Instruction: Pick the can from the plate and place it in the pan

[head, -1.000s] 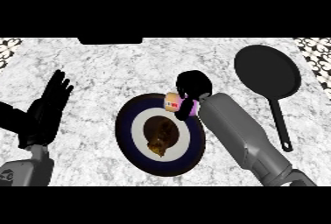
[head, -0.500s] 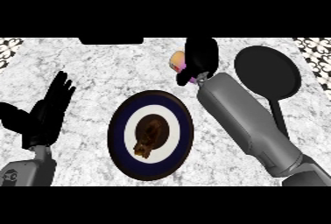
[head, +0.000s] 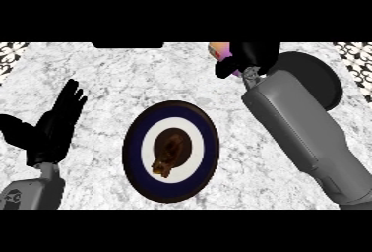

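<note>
Two robot hands share the marbled tabletop (head: 131,74), which fills the frame. Next in size is the dark round plate (head: 171,150) with a blue ring and white middle, at lower centre; a brown lump of food (head: 169,153) lies on it, and no can stands there. The black pan (head: 320,78) sits at upper right, partly hidden behind the grey forearm that crosses the right side. The left robot hand (head: 54,129) rests at the left edge, fingers straight and spread, holding nothing. The right robot hand (head: 251,56), at the upper centre-right, has its fingers curled round the can (head: 218,49), of which only a pale orange and pink sliver shows at the hand's left side.

By my reading the lift is done and the carry is in hand: the can is clear of the plate and just beside the pan's left rim. The next move calls for shifting the hand rightward over the pan's floor, lowering, then uncurling the fingers.
</note>
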Robot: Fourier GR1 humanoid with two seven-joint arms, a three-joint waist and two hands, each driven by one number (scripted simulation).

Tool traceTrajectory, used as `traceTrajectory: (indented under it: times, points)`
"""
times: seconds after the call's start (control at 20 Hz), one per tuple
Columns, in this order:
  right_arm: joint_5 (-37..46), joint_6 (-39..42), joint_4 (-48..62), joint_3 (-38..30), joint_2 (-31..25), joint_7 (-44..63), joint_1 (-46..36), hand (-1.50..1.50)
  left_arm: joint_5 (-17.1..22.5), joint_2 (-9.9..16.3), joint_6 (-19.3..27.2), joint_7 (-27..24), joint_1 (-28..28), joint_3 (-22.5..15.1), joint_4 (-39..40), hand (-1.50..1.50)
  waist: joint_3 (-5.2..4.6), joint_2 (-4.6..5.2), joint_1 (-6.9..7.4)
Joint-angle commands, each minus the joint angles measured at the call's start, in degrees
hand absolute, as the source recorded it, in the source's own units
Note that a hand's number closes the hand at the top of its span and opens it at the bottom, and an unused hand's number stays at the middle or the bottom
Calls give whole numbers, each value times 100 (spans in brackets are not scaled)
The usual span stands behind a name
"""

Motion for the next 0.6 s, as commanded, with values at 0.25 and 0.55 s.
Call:
traceTrajectory:
  times: [0.25, 0.55]
  points:
    - [-34, -372, -118, -1049, -818, -576, 464, 150, -215, -151, 179, 263, -80, -132, -167, 0, 2, 24, 45]
    - [-370, -1299, 782, -1867, -1446, -1845, 784, 150, 29, -36, -112, 95, -233, 87, 22, 0, 3, 49, 75]
